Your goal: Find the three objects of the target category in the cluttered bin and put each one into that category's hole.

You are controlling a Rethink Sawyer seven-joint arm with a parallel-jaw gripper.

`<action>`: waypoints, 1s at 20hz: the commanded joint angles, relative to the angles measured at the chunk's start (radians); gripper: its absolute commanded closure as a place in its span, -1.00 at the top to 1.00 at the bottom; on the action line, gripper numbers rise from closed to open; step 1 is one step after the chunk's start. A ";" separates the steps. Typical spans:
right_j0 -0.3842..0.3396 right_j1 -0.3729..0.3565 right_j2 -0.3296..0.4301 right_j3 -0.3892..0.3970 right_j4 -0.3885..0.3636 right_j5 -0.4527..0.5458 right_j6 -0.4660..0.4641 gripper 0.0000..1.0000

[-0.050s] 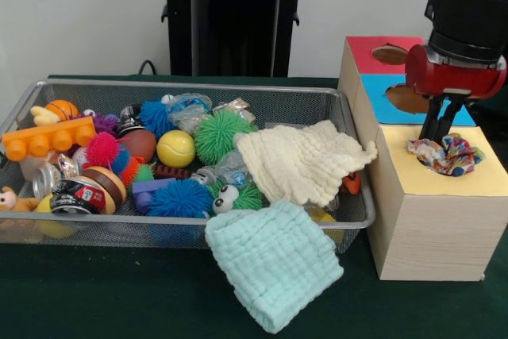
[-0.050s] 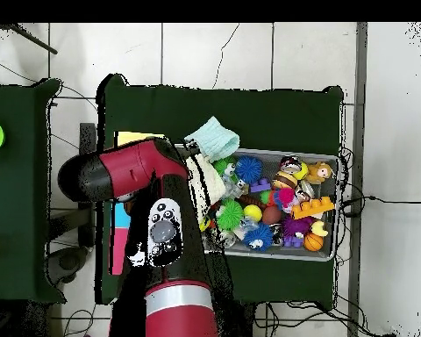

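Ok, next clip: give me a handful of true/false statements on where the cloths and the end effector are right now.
1. The end effector is above the box's yellow section. True.
2. A multicoloured cloth sits in the yellow section's hole. True.
3. The mint cloth lies fully inside the wire bin. False: it hangs over the bin's front rim onto the table.
4. The cream cloth is on top of the box. False: it lies in the bin, at the end nearest the box.
5. The yellow ball is in the bin. True.
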 commanded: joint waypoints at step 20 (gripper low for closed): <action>-0.038 -0.084 0.042 0.066 0.093 0.193 0.021 -1.00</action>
